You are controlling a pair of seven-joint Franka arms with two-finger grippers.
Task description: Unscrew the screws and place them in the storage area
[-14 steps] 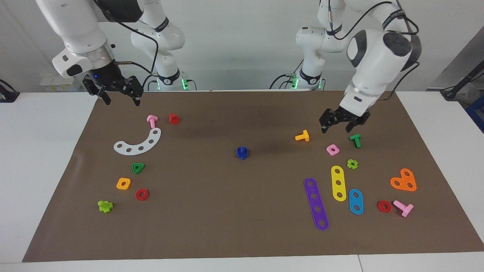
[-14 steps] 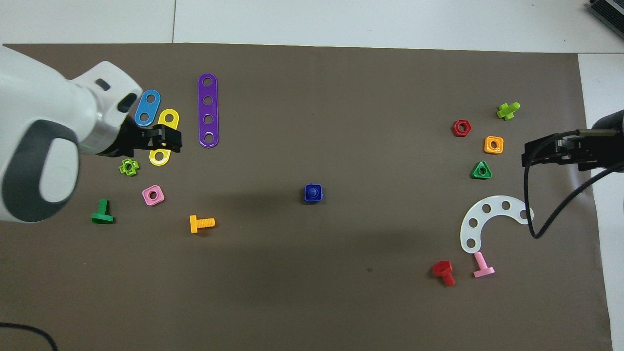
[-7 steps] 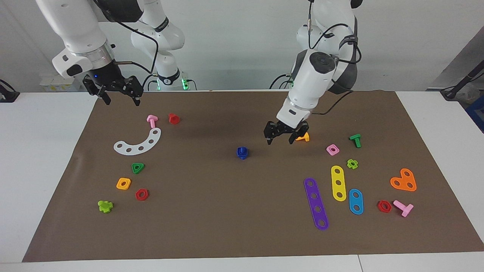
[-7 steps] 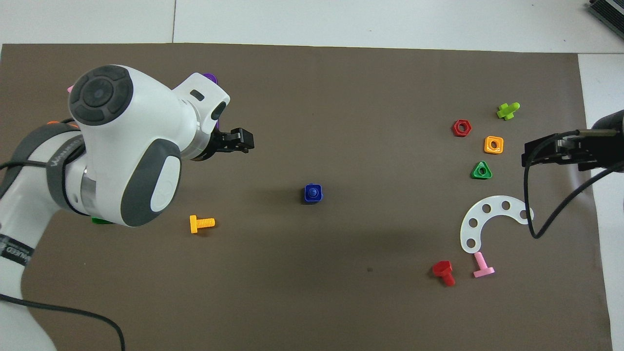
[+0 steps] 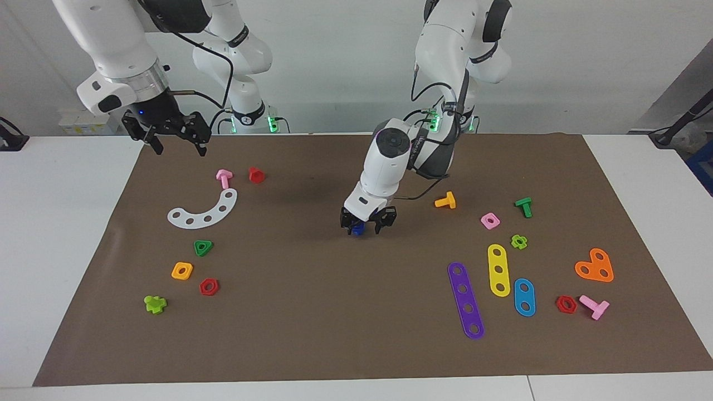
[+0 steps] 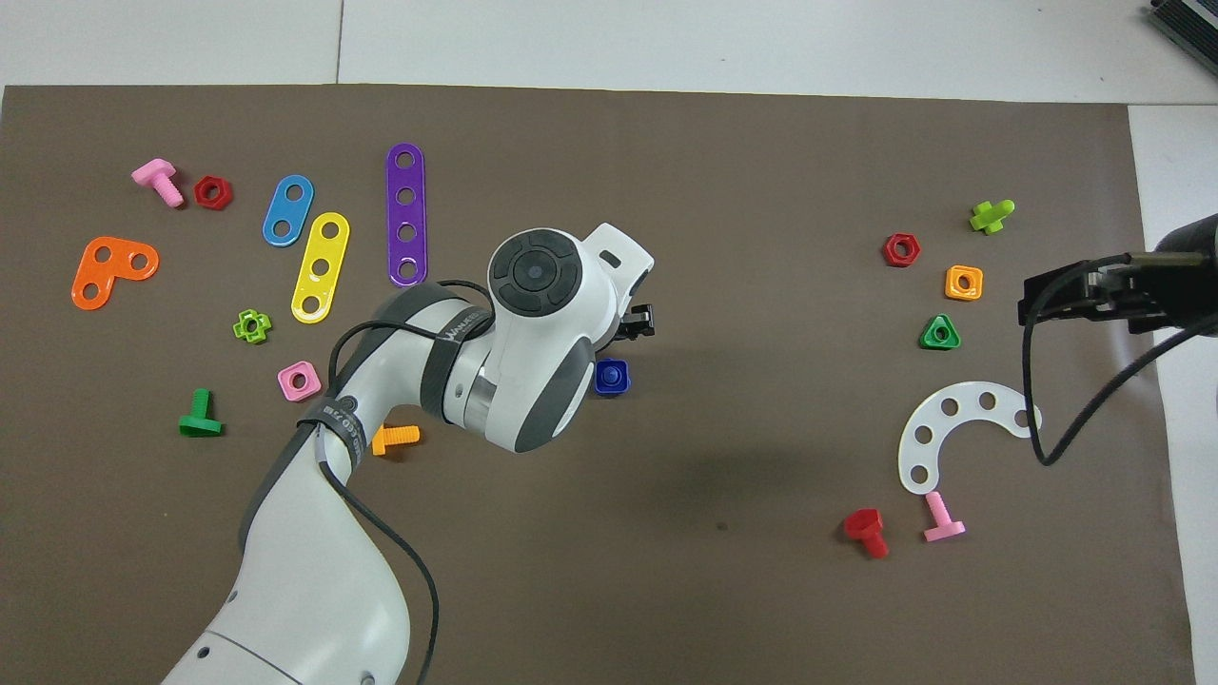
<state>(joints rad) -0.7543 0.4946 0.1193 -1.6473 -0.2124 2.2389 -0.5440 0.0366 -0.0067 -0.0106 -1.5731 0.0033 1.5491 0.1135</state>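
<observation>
The screw (image 5: 357,227), a dark-blue bolt seated upright in a blue square nut (image 6: 611,378), stands mid-mat on the desk (image 5: 67,234), just to the side of the left gripper (image 5: 368,220), whose fingers are still above the mat, apart. The left arm is nearer. The right gripper (image 5: 175,137), fingers apart, waits above the mat's edge near the storage area (image 5: 167,245). That area holds one white arc (image 5: 203,210), then one green triangle nut (image 5: 203,247), one orange square nut (image 5: 182,270) and one red hexagon nut (image 5: 209,287).

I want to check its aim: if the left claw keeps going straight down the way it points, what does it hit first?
Most likely the bare mat just beside the dark-blue screw at the mat's middle: the left claw hangs a little to the side of it, fingers apart. It touches neither yet.
</observation>
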